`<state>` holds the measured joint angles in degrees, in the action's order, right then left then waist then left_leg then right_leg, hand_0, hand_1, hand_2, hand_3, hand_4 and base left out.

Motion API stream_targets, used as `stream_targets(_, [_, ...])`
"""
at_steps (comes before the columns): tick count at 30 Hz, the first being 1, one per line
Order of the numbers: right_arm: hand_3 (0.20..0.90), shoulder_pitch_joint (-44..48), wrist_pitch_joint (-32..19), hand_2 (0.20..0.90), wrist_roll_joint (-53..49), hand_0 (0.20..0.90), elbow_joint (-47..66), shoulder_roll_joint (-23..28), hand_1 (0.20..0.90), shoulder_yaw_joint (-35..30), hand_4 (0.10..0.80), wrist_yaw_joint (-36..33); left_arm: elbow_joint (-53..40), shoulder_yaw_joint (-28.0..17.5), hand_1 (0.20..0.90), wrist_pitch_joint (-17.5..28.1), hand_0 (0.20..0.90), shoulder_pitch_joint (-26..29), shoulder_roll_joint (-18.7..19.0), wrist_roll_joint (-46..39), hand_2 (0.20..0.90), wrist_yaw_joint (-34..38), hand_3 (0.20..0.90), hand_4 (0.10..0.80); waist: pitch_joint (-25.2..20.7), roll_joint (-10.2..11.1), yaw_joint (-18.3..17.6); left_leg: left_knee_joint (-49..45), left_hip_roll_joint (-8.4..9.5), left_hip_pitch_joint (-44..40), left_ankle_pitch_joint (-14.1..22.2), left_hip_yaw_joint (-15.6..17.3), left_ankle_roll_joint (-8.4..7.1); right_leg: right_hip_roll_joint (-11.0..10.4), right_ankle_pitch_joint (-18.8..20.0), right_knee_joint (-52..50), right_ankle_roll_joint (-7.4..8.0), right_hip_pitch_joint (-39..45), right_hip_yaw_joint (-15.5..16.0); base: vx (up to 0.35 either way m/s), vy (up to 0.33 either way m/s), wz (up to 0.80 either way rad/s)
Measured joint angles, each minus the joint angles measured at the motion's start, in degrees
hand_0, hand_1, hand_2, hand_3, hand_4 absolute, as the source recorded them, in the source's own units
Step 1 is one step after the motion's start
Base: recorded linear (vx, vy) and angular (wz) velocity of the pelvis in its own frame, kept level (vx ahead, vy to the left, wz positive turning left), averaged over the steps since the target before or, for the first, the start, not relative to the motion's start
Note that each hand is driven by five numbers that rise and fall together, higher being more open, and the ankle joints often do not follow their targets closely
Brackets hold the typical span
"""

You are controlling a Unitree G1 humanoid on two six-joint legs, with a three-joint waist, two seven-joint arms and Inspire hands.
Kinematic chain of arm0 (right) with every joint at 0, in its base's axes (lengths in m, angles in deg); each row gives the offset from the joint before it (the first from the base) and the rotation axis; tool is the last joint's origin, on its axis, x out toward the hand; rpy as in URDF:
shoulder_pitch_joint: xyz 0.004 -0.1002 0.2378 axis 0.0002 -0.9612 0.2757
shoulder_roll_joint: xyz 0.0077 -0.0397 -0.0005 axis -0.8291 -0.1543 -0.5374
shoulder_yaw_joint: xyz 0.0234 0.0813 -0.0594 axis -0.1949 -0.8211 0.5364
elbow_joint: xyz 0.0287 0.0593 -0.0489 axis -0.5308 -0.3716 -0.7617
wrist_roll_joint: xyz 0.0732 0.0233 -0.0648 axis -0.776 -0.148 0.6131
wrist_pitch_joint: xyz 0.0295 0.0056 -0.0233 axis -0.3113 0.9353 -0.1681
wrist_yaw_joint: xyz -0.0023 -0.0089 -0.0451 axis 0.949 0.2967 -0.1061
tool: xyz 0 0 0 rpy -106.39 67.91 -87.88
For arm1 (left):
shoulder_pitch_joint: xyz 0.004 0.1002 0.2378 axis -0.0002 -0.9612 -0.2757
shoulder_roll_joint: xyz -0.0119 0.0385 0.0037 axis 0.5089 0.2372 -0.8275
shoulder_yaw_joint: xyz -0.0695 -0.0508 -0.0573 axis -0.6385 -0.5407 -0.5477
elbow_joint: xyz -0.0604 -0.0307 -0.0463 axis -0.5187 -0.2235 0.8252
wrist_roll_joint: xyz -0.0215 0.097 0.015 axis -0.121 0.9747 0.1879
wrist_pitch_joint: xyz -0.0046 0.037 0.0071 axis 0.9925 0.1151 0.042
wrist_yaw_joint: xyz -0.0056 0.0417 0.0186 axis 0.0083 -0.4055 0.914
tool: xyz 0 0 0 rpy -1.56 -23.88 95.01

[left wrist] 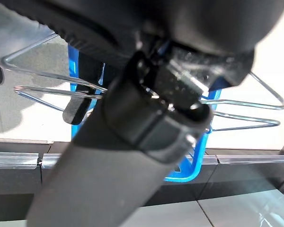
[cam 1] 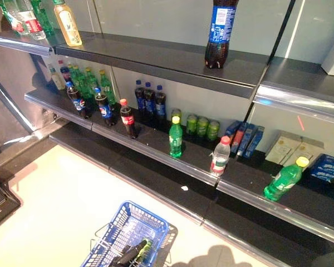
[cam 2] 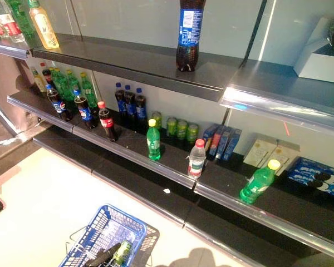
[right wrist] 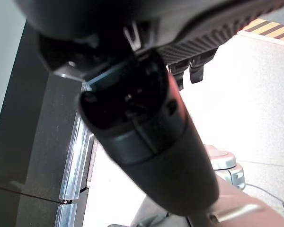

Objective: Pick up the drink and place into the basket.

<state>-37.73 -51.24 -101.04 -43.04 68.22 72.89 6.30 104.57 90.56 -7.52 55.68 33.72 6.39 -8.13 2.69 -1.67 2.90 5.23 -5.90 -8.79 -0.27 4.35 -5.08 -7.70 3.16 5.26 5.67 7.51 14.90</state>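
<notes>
1. A green can (cam 2: pixel 122 251) is lying inside the blue basket (cam 2: pixel 134 227), just beside a dark hand (cam 2: pixel 103 257).
2. Finger positions of either hand cannot be told.
3. Bottles are being displayed on the shelf (cam 2: pixel 156 162).

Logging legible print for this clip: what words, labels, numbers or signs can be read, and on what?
Tall dark cola bottle, blue label: print too blurred to read.
Clear red-capped water bottle, label: too small.
Blue upright boxes: too small.
No signs or numbers legible elsewhere.

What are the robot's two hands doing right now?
Left hand: curled round the blue basket's wire handles.
Right hand: cannot be told.
</notes>
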Motion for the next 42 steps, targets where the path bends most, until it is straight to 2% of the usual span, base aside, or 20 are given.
stream_targets(7, [0.9,0.09,1.06,0.9,0.0,0.9,0.04,-0.66,0.9,0.0,0.8,-1.19,0.0,0.02,0.3,0.04,0.3,0.23,0.04,0.0,0.3,0.0,0.2,0.1,0.19,0.43,0.03,-0.22,0.02,0.34,0.0,0.16,0.01,0.01,0.01,-0.01,0.0,-0.48,-0.18,0.0,0.0,0.0])
stream_targets(13, [0.9,0.54,-0.18,0.9,0.0,0.9,0.11,-1.52,0.9,-0.01,0.8,-8.31,0.0,0.04,0.3,0.04,0.3,0.65,0.06,0.0,0.3,0.01,0.2,0.1,0.51,0.62,0.04,-0.31,0.04,0.61,-0.01,0.12,0.01,0.0,0.02,-0.04,0.01,-0.68,-0.15,0.0,0.0,0.0])
stream_targets(20, [0.9,0.83,-8.06,0.9,0.03,0.9,3.83,-1.27,0.9,-0.01,0.8,-18.83,-0.38,0.04,0.3,0.03,0.3,1.08,0.12,0.0,0.3,0.15,0.2,0.1,1.5,0.85,0.03,-0.33,-0.01,0.6,-0.01,0.14,0.01,0.08,0.02,-0.12,0.0,-0.69,-0.3,-0.001,-0.006,0.0])
stream_targets(27, [0.9,1.58,-17.2,0.9,0.39,0.9,12.62,-1.06,0.9,0.18,0.8,-19.86,-3.05,0.01,0.3,-0.53,0.3,0.63,0.85,0.03,0.3,1.4,0.2,0.1,2.86,1.96,0.22,-0.34,-0.08,0.41,-0.01,0.36,0.01,0.22,0.05,-0.21,-0.03,-0.7,-0.96,-0.01,-0.043,-0.02])
stream_targets(30, [0.9,-0.06,-17.19,0.9,0.66,0.9,20.84,-0.99,0.9,1.27,0.8,-19.86,-6.52,-0.37,0.3,-1.69,0.3,-0.62,1.26,1.06,0.3,2.84,0.2,0.1,3.34,2.69,0.12,-0.34,-0.09,0.19,-0.01,0.32,0.01,0.28,0.16,-0.3,-0.03,-0.74,-0.96,-0.018,-0.048,0.0])
stream_targets(32, [0.9,-3.62,-15.21,0.9,1.32,0.9,33.61,-0.89,0.9,3.39,0.8,-19.9,-9.51,-0.53,0.3,-2.55,0.3,-1.7,1.46,1.56,0.3,4.26,0.2,0.1,3.6,3.28,-0.07,-0.35,-0.16,0.15,-0.01,0.34,0.01,0.38,0.22,-0.31,-0.06,-0.75,-1.02,-0.01,-0.016,-0.01])
stream_targets(35, [0.9,-6.11,-11.09,0.9,2.88,0.9,46.61,-0.92,0.9,5.42,0.8,-19.96,-12.63,-1.53,0.3,-4.24,0.3,-2.77,1.54,2.94,0.3,6.06,0.2,0.1,3.72,3.79,-0.27,-0.33,-0.15,0.1,-0.01,0.41,0.01,0.41,0.28,-0.31,-0.1,-0.75,-1.11,0.0,0.0,0.0])
stream_targets(37, [0.9,-7.03,-9.15,0.9,3.09,0.9,51.27,-0.92,0.9,5.76,0.8,-19.97,-13.84,-2.21,0.3,-4.94,0.3,-3.35,1.56,2.97,0.3,6.82,0.2,0.1,3.59,4.07,-0.55,-0.33,-0.13,0.11,-0.01,0.59,0.01,0.43,0.31,-0.31,-0.08,-0.81,-1.22,0.0,0.0,0.0])
stream_targets(42, [0.9,-7.62,-7.03,0.9,4.05,0.9,54.32,-0.69,0.9,5.76,0.8,-19.98,-13.87,-2.53,0.3,-5.13,0.3,-4.09,1.98,2.91,0.3,7.92,0.2,0.1,3.17,4.73,-1.87,-0.32,-0.09,0.13,0.03,0.98,0.07,0.27,0.38,-0.31,-0.01,-1.06,-1.47,0.0,0.003,-0.03])
